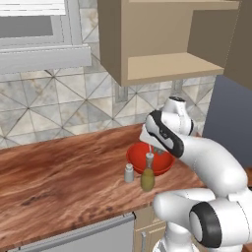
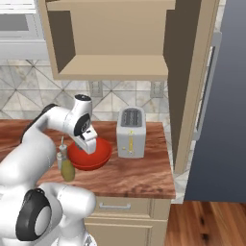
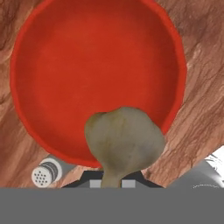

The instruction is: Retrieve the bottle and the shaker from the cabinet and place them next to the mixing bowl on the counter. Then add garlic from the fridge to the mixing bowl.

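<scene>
The claw (image 3: 113,183) holds a garlic bulb (image 3: 124,135) by its stem, hanging directly above the red bowl (image 3: 87,65), with the bulb over the bowl's near rim in the hand view. The bowl sits on the wood-grain surface (image 1: 59,172), toward its right end, and its inside is bare red all the way round. Just beside the bowl stand the small grey shaker (image 1: 129,173) and the olive-yellow bottle (image 1: 147,174), apart from each other and close to the bowl's rim; in the hand view the shaker's (image 3: 46,174) holed cap shows right next to the rim. To the right of the bowl, in the right base view, a white toaster (image 2: 130,132) stands near it with a narrow strip of bare wood between them. Left of the shaker the surface runs long and open toward the window (image 1: 34,29). Overhead, the tan cabinet (image 2: 115,43) stands open, its shelf bare, well above the arm's elbow. The grey fridge (image 2: 226,105) rises past the surface's right edge.
</scene>
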